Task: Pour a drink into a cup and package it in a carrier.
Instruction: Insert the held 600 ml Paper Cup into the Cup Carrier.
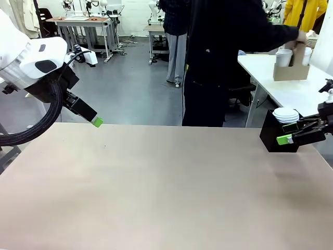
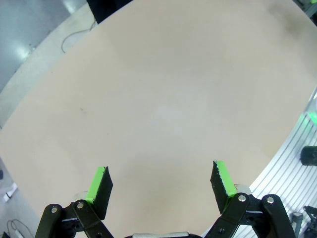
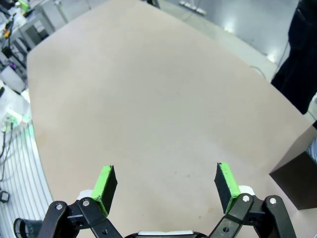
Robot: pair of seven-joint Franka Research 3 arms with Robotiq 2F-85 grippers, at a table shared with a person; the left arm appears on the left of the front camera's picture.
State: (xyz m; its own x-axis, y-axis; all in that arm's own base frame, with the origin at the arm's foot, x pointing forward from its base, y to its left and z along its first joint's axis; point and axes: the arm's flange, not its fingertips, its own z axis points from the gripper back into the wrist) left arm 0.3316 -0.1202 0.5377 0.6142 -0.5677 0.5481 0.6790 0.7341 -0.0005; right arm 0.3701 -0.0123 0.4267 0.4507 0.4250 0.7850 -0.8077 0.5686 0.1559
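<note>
Front view: a broad, matte beige table (image 1: 156, 187) stretches bare across the foreground, its far edge running level below a grey workshop floor with metal workbenches behind. The white left arm's black gripper with green pads (image 1: 97, 122) hangs above the table's far-left edge, empty. At the right edge, the right gripper (image 1: 285, 139) points inward just in front of a black square box (image 1: 270, 136) that carries a stack of loose white lids (image 1: 286, 115). A person in dark clothing (image 1: 218, 62) stands beyond the far edge, one hand (image 1: 301, 36) reaching to a white side table (image 1: 291, 91), where the small brown cardboard drink carrier (image 1: 290, 70) sits with two tall white paper cups (image 1: 283, 57) in it. Carrier and cups are well apart from both grippers.

Left wrist view: the left gripper (image 2: 161, 181) has its fingers spread wide with nothing between them, over plain beige tabletop (image 2: 163, 99). The table's curved edge meets grey floor at upper left and a ribbed metal rail at lower right.

Right wrist view: the right gripper (image 3: 166, 183) is likewise spread wide and empty above the unbroken surface (image 3: 148, 99). The corner of the black box (image 3: 299, 176) shows at right, with the person's dark clothing (image 3: 302, 54) beyond the table edge.
</note>
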